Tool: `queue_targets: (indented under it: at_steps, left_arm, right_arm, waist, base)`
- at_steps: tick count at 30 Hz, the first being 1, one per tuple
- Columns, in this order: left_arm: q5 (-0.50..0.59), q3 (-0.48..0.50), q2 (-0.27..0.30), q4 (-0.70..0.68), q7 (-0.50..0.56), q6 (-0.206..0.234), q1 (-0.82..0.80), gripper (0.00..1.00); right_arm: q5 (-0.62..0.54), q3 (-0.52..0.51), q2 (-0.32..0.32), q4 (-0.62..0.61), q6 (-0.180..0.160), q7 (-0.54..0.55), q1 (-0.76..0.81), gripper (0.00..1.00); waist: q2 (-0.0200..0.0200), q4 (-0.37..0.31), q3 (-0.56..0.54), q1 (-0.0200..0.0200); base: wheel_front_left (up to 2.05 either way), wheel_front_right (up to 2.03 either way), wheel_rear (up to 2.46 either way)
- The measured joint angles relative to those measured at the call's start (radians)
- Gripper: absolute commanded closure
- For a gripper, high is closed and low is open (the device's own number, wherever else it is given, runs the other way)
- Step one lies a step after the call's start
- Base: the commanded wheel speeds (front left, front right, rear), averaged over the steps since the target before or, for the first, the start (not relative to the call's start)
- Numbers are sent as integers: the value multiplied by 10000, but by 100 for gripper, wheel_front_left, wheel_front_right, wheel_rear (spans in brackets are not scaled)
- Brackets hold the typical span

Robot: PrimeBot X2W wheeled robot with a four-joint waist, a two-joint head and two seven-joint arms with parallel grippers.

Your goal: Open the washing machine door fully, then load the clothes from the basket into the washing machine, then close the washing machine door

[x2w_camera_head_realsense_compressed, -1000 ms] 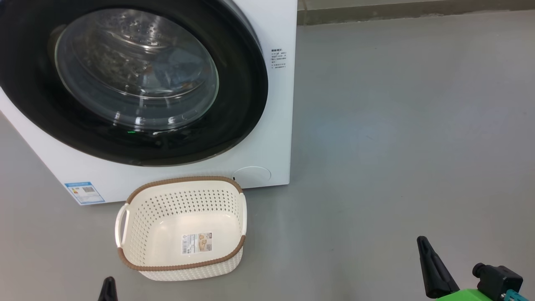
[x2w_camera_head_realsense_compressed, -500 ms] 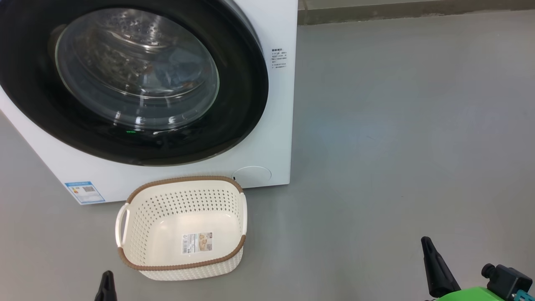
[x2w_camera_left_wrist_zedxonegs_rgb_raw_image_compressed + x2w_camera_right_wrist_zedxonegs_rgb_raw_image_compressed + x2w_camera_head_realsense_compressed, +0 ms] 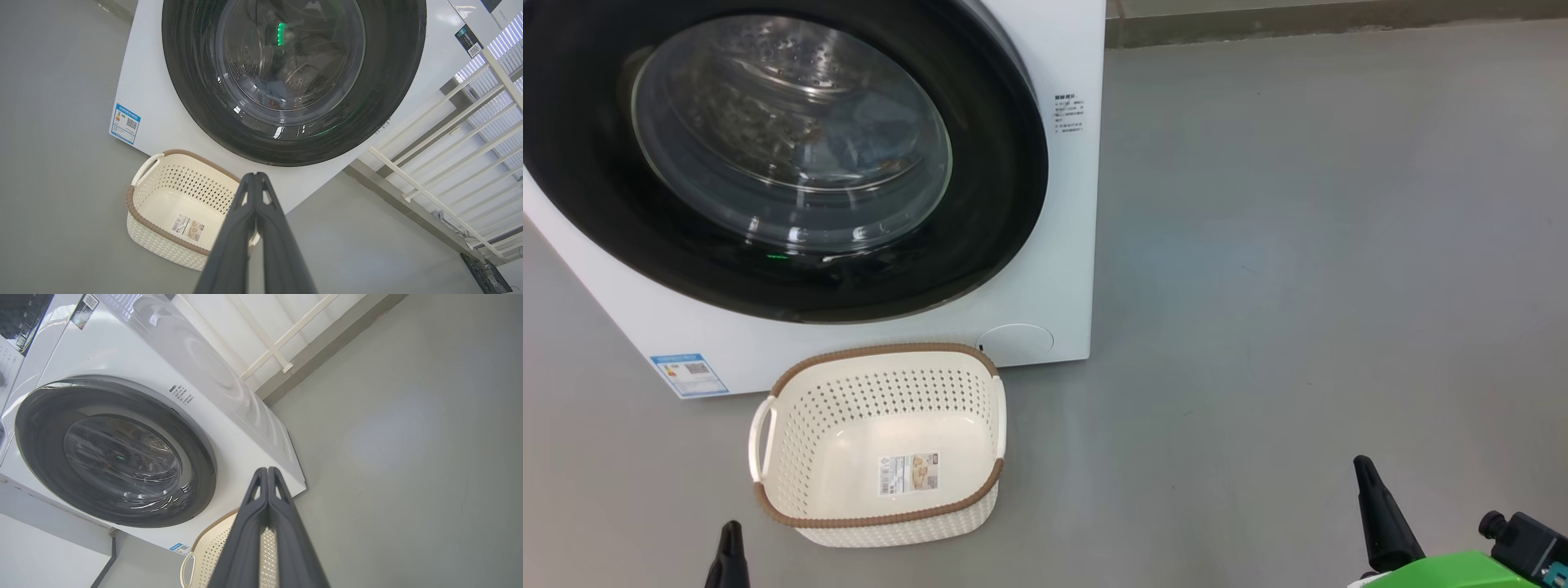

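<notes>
While mouth-up — basket, long axis left-to-right.

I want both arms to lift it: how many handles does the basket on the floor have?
2. The left handle loops off the basket's end toward the robot's left; the right handle sits on the opposite end. None looks hidden.
</notes>
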Motion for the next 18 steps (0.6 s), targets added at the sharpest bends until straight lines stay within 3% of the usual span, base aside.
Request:
queue_targets:
  at_steps: [18]
  left_arm:
    - [-2065, 58, 69, 360, 512, -102, -422, 100]
  right_arm:
    - [1962, -134, -13, 73, -2, 527, -216, 100]
  waist:
    - [0, 16, 11, -1]
  base:
    - [0, 0, 0]
